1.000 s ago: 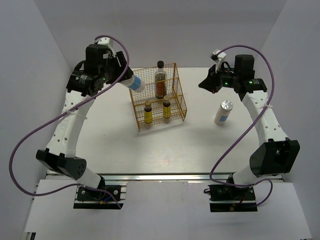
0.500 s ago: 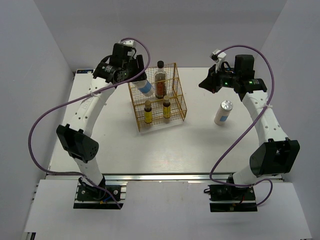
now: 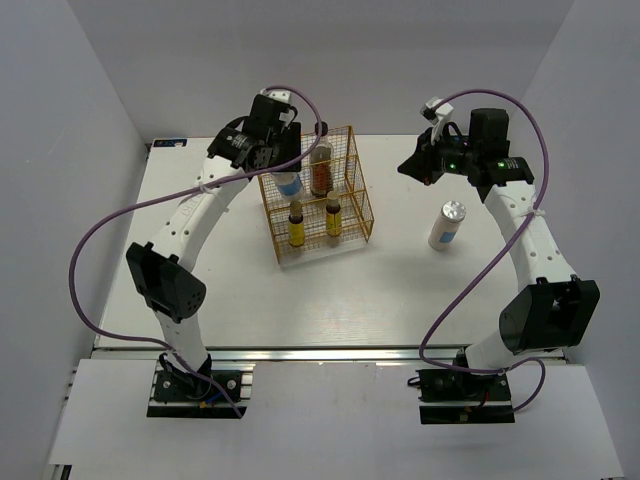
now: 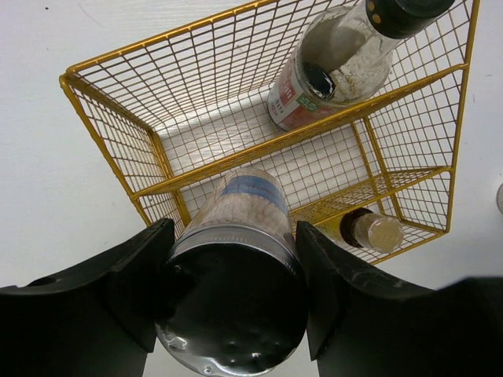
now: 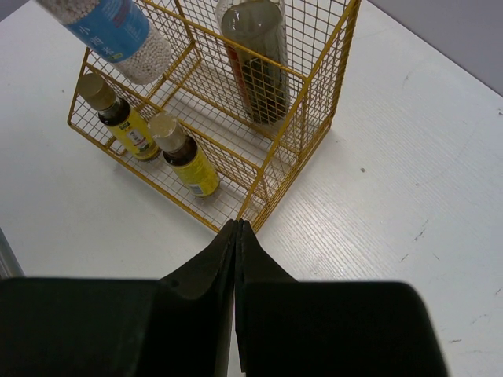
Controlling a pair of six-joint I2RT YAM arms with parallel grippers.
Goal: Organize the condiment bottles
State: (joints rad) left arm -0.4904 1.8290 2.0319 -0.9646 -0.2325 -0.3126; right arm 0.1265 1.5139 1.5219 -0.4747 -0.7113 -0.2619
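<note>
With left gripper (image 4: pixel 233 236), clamps one white bottle (image 3: pixel 289 182), tilted over back tier of gold wire rack (image 3: pixel 352 200), just beside one tall dark bottle (image 3: pixel 320 165) standing there. Shows two amber bottles (image 3: pixel 296 224) (image 3: pixel 333 218) upright in front tier. Has right gripper (image 5: pixel 237 229) pressed together, hovering right of rack. Finds second white bottle (image 3: pixel 446 225) standing on table (image 3: pixel 400 290), well apart from rack.

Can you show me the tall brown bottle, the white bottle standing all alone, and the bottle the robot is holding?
tall brown bottle (image 5: pixel 251 27): right wrist view, on its glass body.
lone white bottle (image 3: pixel 444 230): top view, on its white side.
held bottle (image 4: pixel 253 190): left wrist view, on its blue label band.
</note>
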